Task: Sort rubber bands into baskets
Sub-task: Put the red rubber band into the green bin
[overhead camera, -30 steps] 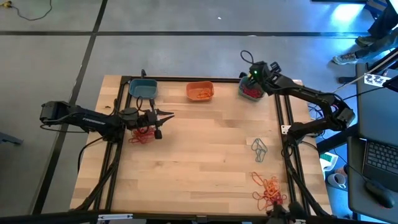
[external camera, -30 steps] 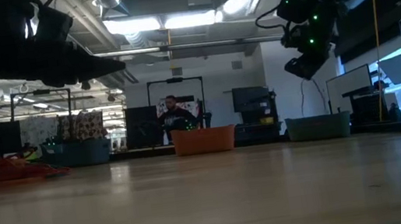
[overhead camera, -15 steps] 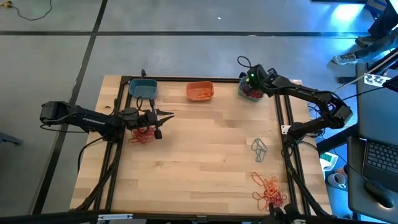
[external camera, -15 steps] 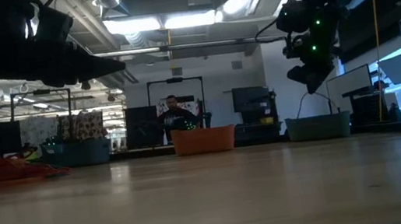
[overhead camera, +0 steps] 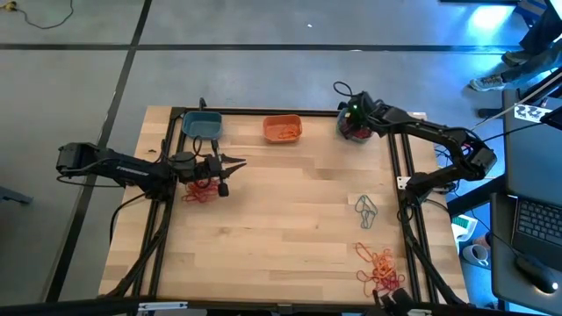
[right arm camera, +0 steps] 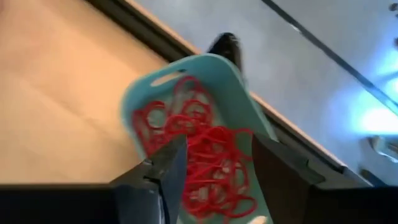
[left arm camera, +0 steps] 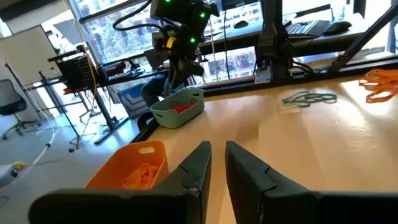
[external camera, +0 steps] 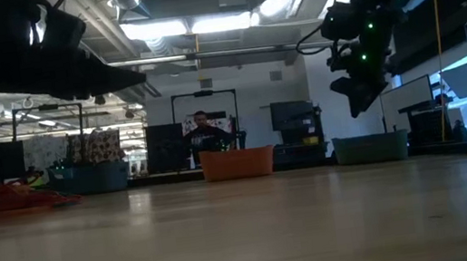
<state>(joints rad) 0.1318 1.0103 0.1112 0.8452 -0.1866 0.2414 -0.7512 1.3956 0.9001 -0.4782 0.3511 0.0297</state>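
Three baskets stand along the table's far edge: a teal one (overhead camera: 202, 124), an orange one (overhead camera: 283, 129) with orange bands inside, and a teal one (right arm camera: 186, 62) at the right filled with red rubber bands (right arm camera: 208, 155). My right gripper (right arm camera: 217, 143) hangs open just above that right basket, slanting down, touching nothing. My left gripper (overhead camera: 235, 161) points level toward the table's right side, slightly open and empty, above a red band pile (overhead camera: 200, 193). Grey-teal bands (overhead camera: 365, 211) and an orange pile (overhead camera: 379, 270) lie near the right edge.
Black frame rails run along the table's left (overhead camera: 167, 175) and right (overhead camera: 402, 175) sides. A laptop (overhead camera: 531, 224) sits beyond the right edge. A person (external camera: 203, 133) sits in the room far behind the table. Bare wood lies in the table's middle (overhead camera: 290, 211).
My right gripper has sunk a little over the right teal basket, tipped further downward and shifted slightly toward the table's left edge. My left arm has kept still.
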